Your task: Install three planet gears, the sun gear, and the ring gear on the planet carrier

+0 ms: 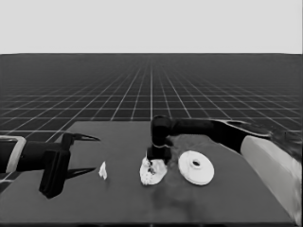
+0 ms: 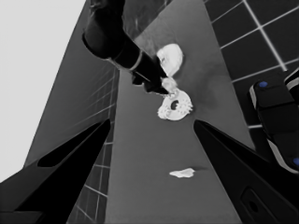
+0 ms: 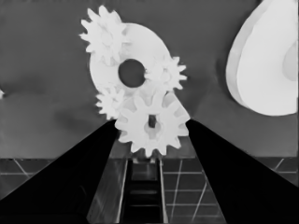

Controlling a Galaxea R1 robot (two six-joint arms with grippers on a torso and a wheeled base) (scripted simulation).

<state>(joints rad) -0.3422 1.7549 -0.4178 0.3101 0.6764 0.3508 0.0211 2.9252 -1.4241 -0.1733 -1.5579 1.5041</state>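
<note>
Light: even, diffuse, no clear source.
Shadows: faint smudge on desk (image 1: 189, 208) by the parts.
Glare: none.
Focus: soft edges throughout.

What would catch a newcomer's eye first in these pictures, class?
First, the right gripper at the table's middle, a gear between its fingers above the smaller round part, where three gears already sit. Just right of it lies the larger round part. The left gripper waits over the table's left end, near a thin white piece.
</note>
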